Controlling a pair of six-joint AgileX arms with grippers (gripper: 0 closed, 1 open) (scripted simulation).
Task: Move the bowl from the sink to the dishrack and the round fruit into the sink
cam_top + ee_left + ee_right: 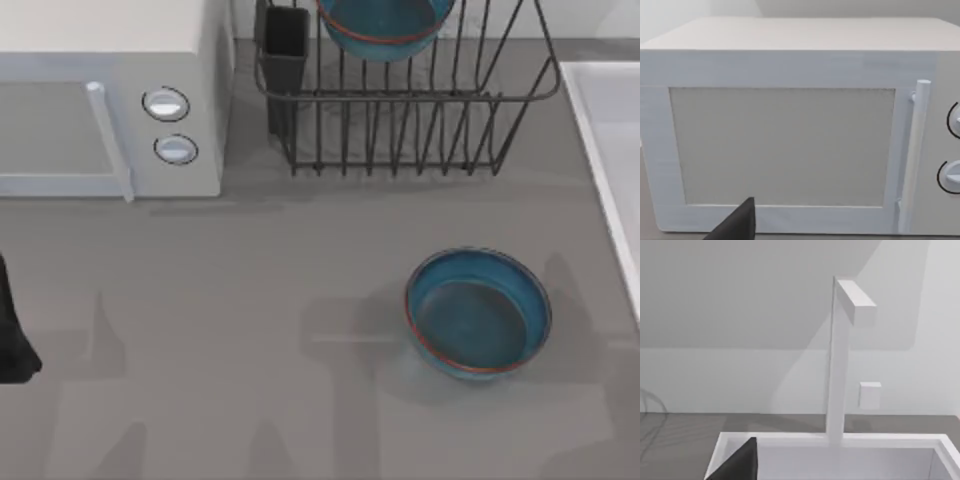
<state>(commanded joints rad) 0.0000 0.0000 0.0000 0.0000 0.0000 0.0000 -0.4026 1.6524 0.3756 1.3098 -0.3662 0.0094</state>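
One teal-blue bowl (pixel 478 312) is seen upright on the grey table (pixel 250 330), mouth up and holding nothing, near the sink (pixel 610 150) at the right edge but outside it; being round, it has no long axis. A second identical bowl (pixel 385 25) is seen sitting upright in the dishrack (pixel 400 110), beside the black utensil cup (pixel 285 55). The sink's rim (pixel 840 440) and white tap (pixel 840 355) are shown in the right wrist view, the microwave (pixel 790 140) in the left wrist view. The left arm (pixel 12 330) is parked at the table's left edge. Whether either pincer is spread or pressed together cannot be told.
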